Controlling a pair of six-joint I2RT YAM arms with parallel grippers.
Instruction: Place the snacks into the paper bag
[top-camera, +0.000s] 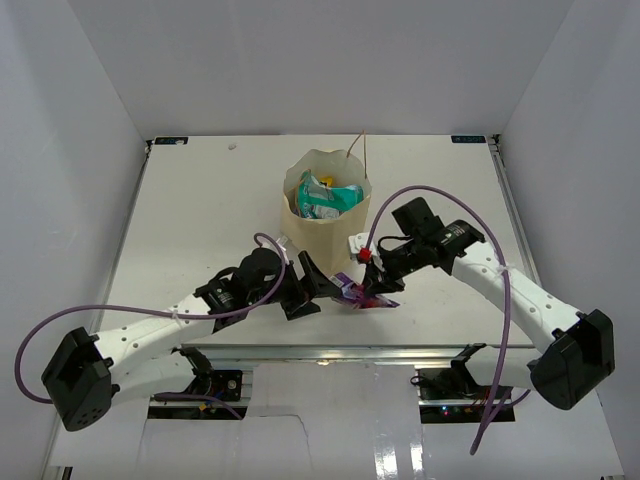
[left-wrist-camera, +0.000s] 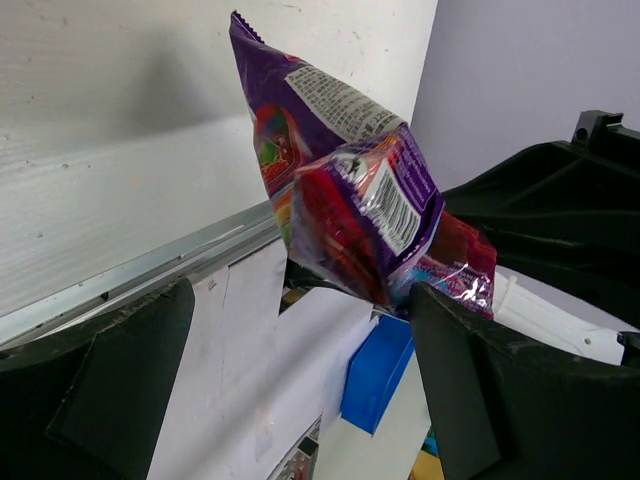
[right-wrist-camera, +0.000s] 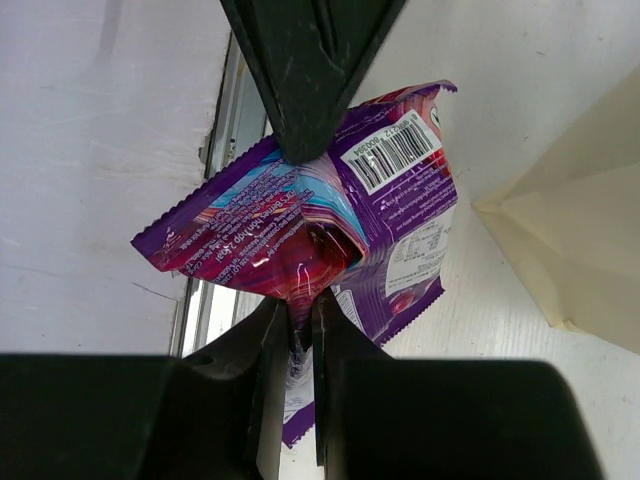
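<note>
The tan paper bag (top-camera: 325, 215) stands upright in the middle of the table with its top open. Teal and green-yellow snacks (top-camera: 325, 195) lie inside it. My right gripper (top-camera: 373, 284) is shut on a purple-white and red snack packet (top-camera: 360, 296) just above the table's front edge. The right wrist view shows the packet (right-wrist-camera: 310, 220) pinched by its lower edge at my right gripper (right-wrist-camera: 300, 325). My left gripper (top-camera: 322, 292) is open beside the packet. In the left wrist view the packet (left-wrist-camera: 340, 170) hangs ahead of the spread fingers (left-wrist-camera: 100, 400). One left finger (right-wrist-camera: 300, 70) touches its edge.
White walls close in the table at the left, back and right. The metal rail of the table's front edge (left-wrist-camera: 150, 265) runs just under the packet. A blue bin (left-wrist-camera: 378, 375) sits below the table. The bag's corner (right-wrist-camera: 580, 230) is behind the packet.
</note>
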